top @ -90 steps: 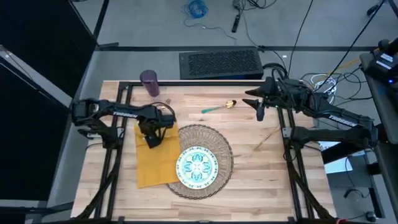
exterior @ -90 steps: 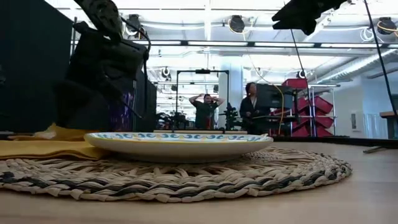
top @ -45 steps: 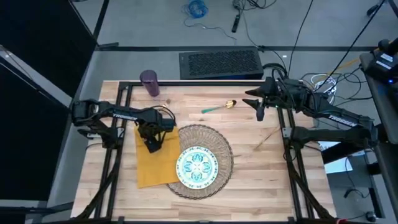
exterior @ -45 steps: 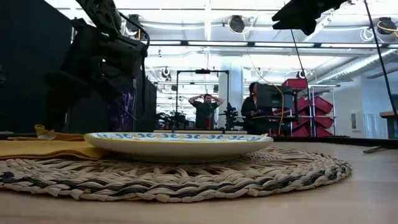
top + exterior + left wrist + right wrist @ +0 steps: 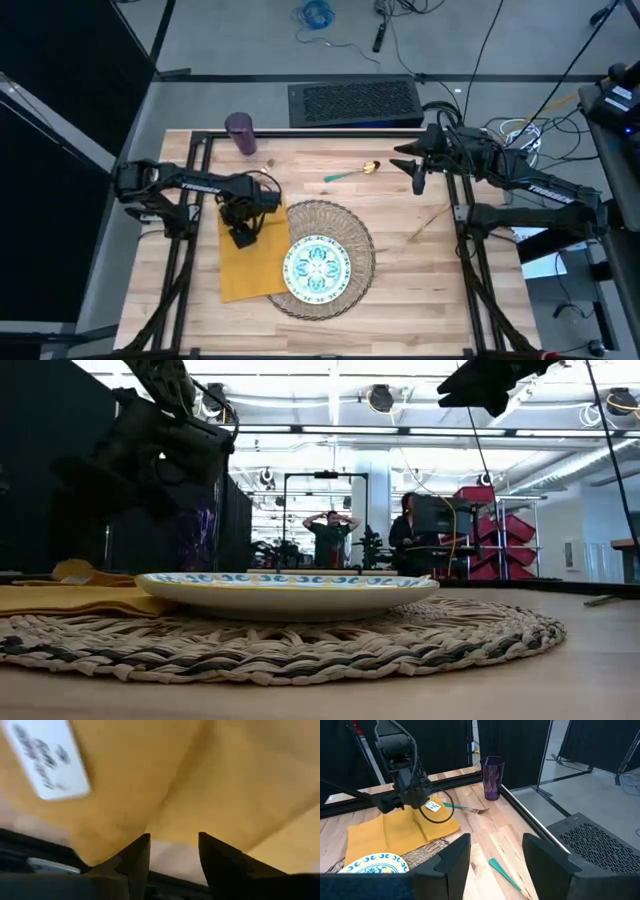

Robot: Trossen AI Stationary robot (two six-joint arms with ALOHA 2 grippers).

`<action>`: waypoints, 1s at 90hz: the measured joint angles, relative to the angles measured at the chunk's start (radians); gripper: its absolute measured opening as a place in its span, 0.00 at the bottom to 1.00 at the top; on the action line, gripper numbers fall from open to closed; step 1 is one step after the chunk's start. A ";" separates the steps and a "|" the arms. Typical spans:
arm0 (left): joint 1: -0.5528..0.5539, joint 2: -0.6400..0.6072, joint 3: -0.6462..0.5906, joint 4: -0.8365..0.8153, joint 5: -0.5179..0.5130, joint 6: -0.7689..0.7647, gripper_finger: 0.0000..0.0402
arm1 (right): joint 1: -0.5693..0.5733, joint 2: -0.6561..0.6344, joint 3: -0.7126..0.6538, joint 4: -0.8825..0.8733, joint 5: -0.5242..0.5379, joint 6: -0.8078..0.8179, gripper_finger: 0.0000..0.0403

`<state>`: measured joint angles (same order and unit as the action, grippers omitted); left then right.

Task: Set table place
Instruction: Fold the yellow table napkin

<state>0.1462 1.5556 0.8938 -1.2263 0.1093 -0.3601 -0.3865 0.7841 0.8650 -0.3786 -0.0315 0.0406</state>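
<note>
The mustard napkin [image 5: 240,270] lies flat on the table [image 5: 400,290], its right edge on top of the woven placemat [image 5: 350,230]. The floral plate [image 5: 318,266] rests on that mat. My left gripper [image 5: 243,237] hovers open just over the napkin's far end [image 5: 225,785], beside a white label [image 5: 47,762]. My right gripper [image 5: 416,180] hangs open above the table's far right, holding nothing. A teal-handled spoon [image 5: 352,173] lies left of it. A fork [image 5: 467,809] lies past the napkin's far edge, and the purple cup [image 5: 240,133] stands at the far left corner.
A thin gold piece of cutlery [image 5: 430,222] lies on the bare wood right of the mat. Black rails [image 5: 190,240] run along the table's left and right sides. People stand in the room far behind the table [image 5: 330,540].
My left gripper has risen a little over the napkin's far end. The raised bump of cloth under it has sunk lower and flatter. The right arm has kept still.
</note>
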 joint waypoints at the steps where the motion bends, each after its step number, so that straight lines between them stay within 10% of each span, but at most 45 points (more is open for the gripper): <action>1: 0.000 0.000 0.003 0.005 -0.012 0.001 0.37 | 0.000 0.000 0.000 0.000 0.000 0.000 0.41; 90: 0.076 0.000 -0.020 0.098 -0.367 -0.027 0.37 | 0.000 0.000 0.000 0.007 -0.002 -0.011 0.41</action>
<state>0.2222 1.5558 0.8741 -1.1287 -0.2574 -0.3873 -0.3864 0.7845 0.8651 -0.3712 -0.0330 0.0296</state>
